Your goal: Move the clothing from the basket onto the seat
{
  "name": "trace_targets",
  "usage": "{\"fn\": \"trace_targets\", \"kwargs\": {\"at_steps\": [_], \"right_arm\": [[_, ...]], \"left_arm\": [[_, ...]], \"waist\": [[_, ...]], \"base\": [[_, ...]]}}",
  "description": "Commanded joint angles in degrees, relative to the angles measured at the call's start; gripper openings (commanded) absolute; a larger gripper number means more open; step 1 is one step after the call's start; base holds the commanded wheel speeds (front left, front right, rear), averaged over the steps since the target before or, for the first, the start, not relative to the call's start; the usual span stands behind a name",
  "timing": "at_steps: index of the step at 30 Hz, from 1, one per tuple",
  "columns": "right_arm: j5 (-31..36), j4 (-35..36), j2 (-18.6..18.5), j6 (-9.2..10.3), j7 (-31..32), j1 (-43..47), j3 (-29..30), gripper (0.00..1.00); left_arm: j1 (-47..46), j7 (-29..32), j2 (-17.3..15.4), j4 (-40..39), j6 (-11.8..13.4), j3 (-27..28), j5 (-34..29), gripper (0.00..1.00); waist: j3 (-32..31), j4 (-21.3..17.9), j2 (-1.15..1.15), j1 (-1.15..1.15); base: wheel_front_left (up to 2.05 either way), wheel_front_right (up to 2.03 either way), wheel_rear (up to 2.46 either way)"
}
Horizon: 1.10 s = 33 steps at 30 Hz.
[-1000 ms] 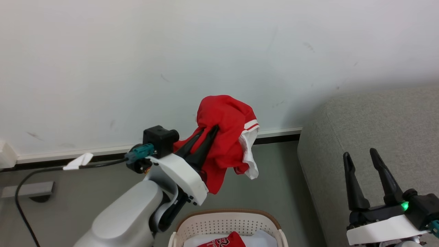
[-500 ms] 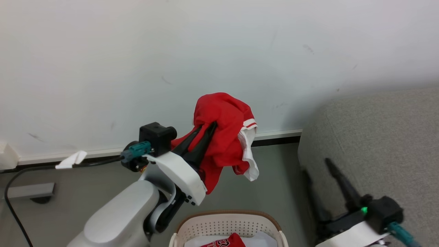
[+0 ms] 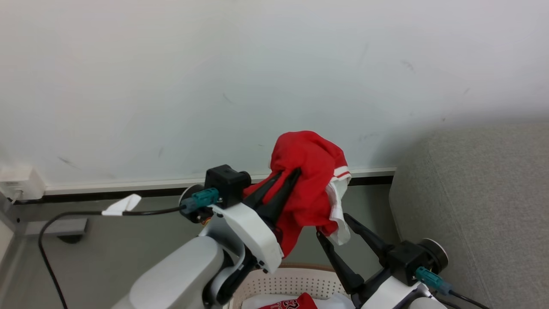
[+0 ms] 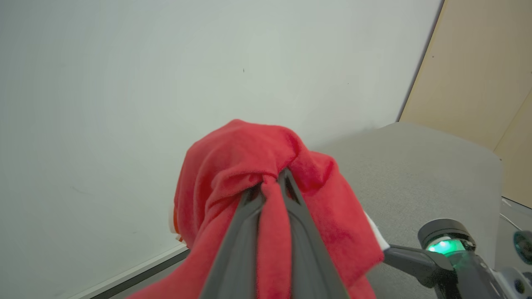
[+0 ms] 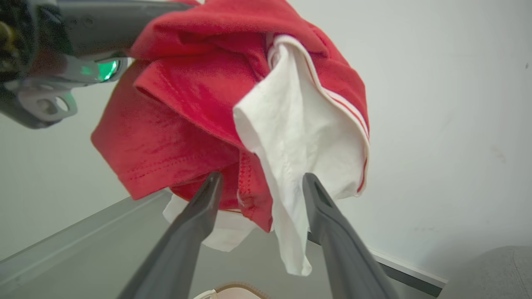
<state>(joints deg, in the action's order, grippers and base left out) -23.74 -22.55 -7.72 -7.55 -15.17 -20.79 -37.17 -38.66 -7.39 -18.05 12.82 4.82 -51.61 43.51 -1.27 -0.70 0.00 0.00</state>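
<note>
The left gripper [image 3: 289, 172] clamps tight on a bunched red garment [image 3: 311, 171], held high above the basket [image 3: 296, 281]. Just to its right, the right gripper [image 3: 333, 225] stands wide open, its fingers flanking the garment's dangling white hem, with the grey seat [image 3: 480, 193] beyond.

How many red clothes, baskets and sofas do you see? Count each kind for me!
White perforated plastic laundry basket with brown rim: 1
Soft red sports garments with white trim: 2, the lifted garment and the garment in the basket
Light-grey woven-fabric sofa: 1
Total: 4
</note>
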Motion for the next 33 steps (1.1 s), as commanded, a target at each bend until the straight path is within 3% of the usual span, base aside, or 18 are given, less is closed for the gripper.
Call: {"fn": "trace_targets", "kwargs": {"at_steps": [1,8,16,19,33], "right_arm": [[-0.3,-1.2,-0.1,0.13,0.0,-0.7,-0.6,1.0],[-1.4,-8.2,0.2,0.13,0.0,-4.5,-1.5,1.0],[-2.1,-8.3,0.9,0.13,0.0,-4.8,-1.0,1.0],[-2.7,-7.7,1.0,0.13,0.0,-4.2,-1.1,0.0],[-6.9,-4.8,0.3,0.13,0.0,-1.1,1.9,0.0]], "left_arm": [[0.7,0.1,0.4,-0.3,-0.1,-0.2,-0.7,0.0],[1.4,1.2,2.5,-1.2,-1.1,-3.1,-0.8,0.0],[3.4,2.6,4.4,-1.0,-2.3,-6.0,0.4,0.0],[3.8,2.6,4.7,-0.6,-2.4,-6.3,0.8,0.0],[4.8,1.6,3.6,0.9,-1.2,-5.2,2.3,0.0]], "waist": [[-0.3,0.7,0.0,0.0],[-1.2,4.4,0.0,0.0],[-2.4,7.9,0.0,0.0],[-2.5,8.4,0.0,0.0],[-2.0,7.3,0.0,0.0]], "base": [[0.0,0.0,0.0],[0.0,0.0,0.0],[0.0,0.0,0.0],[0.0,0.0,0.0],[0.0,0.0,0.0]]}}
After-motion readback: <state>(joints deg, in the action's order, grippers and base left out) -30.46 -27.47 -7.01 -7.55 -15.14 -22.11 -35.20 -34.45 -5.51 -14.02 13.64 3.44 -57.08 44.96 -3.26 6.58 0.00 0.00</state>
